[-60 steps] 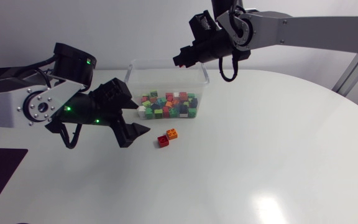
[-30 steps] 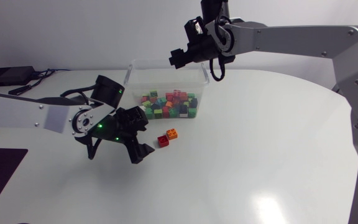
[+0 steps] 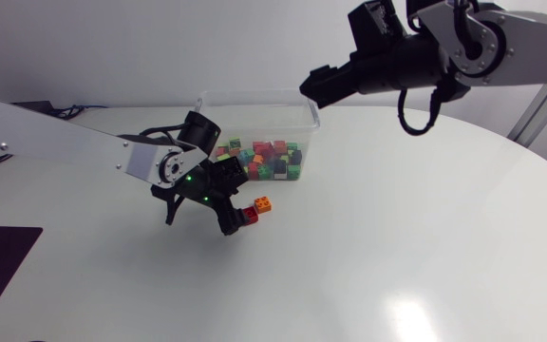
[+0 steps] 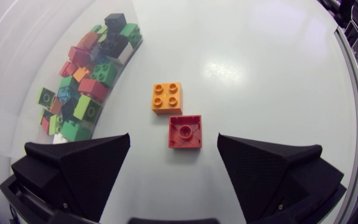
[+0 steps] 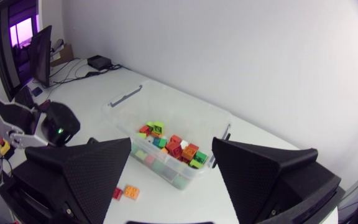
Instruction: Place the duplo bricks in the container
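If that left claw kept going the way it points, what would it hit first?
Probably the red brick, lying just ahead between the open fingers of the left gripper, though depth is unclear. The orange brick sits just past it.

The white table shines (one bright glare spot).

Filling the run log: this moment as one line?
left gripper open around red brick | orange brick beside it | right gripper open, raised near container

Silver-grey links are running between black joints on left arm and right arm; green lights are glowing, a black cable is looping, matte wedge fingers are tapering.
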Controlling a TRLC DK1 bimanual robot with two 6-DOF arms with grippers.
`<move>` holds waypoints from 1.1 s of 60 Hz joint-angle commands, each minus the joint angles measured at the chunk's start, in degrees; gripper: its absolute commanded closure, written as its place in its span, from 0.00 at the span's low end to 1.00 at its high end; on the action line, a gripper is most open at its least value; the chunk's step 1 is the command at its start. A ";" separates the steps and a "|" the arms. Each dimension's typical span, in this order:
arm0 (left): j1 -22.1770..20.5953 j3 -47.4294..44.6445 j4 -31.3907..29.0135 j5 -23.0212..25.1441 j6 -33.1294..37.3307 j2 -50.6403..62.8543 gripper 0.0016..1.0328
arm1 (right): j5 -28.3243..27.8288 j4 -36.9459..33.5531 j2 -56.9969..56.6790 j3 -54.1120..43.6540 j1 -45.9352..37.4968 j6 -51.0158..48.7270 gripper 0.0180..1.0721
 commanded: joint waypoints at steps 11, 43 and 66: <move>-1.44 11.51 -11.56 -5.06 0.58 6.41 0.09 | -0.96 -0.71 -5.68 -11.91 -0.38 -2.47 0.10; -4.43 19.69 -20.09 -7.96 -2.23 13.52 0.34 | -0.96 -0.28 -9.81 -20.53 1.20 -2.30 0.10; -3.55 17.14 -26.15 -7.79 -2.85 9.22 0.77 | 0.62 -1.68 -5.59 -22.02 5.24 1.22 0.10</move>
